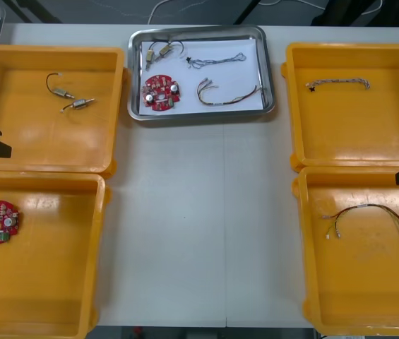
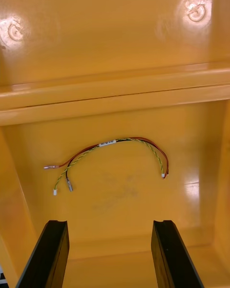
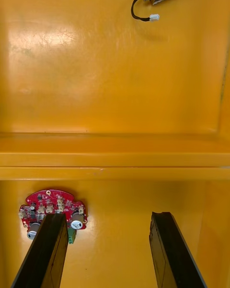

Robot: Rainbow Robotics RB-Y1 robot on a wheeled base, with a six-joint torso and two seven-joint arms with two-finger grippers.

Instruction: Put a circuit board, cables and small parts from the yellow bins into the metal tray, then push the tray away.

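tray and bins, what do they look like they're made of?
Metal tray: likely steel or aluminium, polished; the rim shows bright mirror-like glints. Its floor looks white, perhaps a liner. Yellow bins: probably moulded plastic, glossy; soft highlights, rounded corners, round mould marks on the floor.

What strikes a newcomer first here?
The metal tray at the table's far middle already holds a red circuit board, cables and small metal parts. Over the near yellow bins, the open left gripper hangs near a second board, the open right gripper near a red and yellow cable.

light table point(image 1: 199, 233), dark floor point(image 1: 79, 10) in bg
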